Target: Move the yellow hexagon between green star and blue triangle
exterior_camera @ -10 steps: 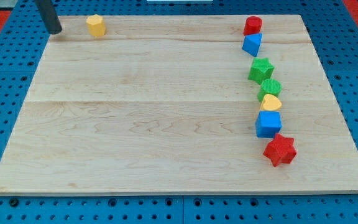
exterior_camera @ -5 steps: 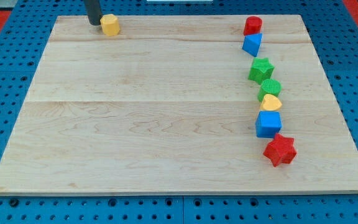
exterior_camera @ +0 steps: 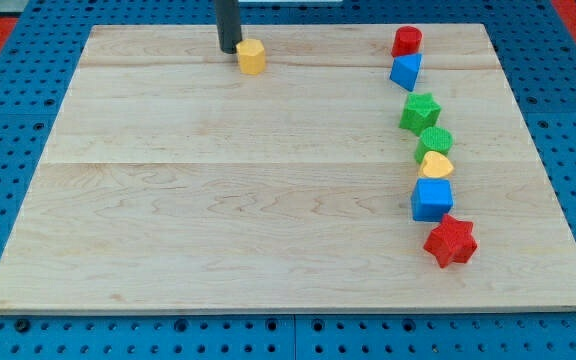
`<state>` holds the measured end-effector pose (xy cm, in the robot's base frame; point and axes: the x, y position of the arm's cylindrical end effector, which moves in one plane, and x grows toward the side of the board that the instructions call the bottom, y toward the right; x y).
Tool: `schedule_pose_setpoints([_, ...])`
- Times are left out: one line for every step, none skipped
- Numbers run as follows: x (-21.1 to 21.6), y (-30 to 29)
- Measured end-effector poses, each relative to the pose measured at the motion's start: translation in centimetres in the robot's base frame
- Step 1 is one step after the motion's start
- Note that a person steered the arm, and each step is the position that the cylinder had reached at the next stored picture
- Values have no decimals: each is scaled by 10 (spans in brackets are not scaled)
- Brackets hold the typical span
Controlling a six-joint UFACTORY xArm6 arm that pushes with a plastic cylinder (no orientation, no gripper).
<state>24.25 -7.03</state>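
Note:
The yellow hexagon [exterior_camera: 252, 57] lies on the wooden board near the view's top, left of centre. My tip [exterior_camera: 230, 48] touches its upper left side. At the view's right a column of blocks runs downward: a red cylinder [exterior_camera: 406, 41], the blue triangle [exterior_camera: 405, 71], the green star [exterior_camera: 420, 111], a green round block [exterior_camera: 434, 142], a yellow heart-like block [exterior_camera: 436, 165], a blue cube [exterior_camera: 432, 199] and a red star [exterior_camera: 451, 241]. The blue triangle and the green star stand a small gap apart.
The wooden board [exterior_camera: 218, 200] rests on a blue pegboard table [exterior_camera: 8, 110]. The column of blocks sits close to the board's right edge.
My tip has moved to the right along the board's top edge, pushing the yellow hexagon to the right and slightly down. The other blocks have not moved.

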Motion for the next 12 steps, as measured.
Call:
schedule_pose_setpoints([13,15])
schedule_pose_setpoints([24,26])
schedule_pose_setpoints([37,37])
schedule_pose_setpoints([52,51])
schedule_pose_setpoints([65,71])
schedule_pose_setpoints([76,91])
schedule_pose_setpoints([87,109])
schedule_pose_setpoints([95,116])
schedule_pose_setpoints([95,124])
schedule_pose_setpoints([95,139])
schedule_pose_setpoints([86,155])
schedule_pose_setpoints([81,168])
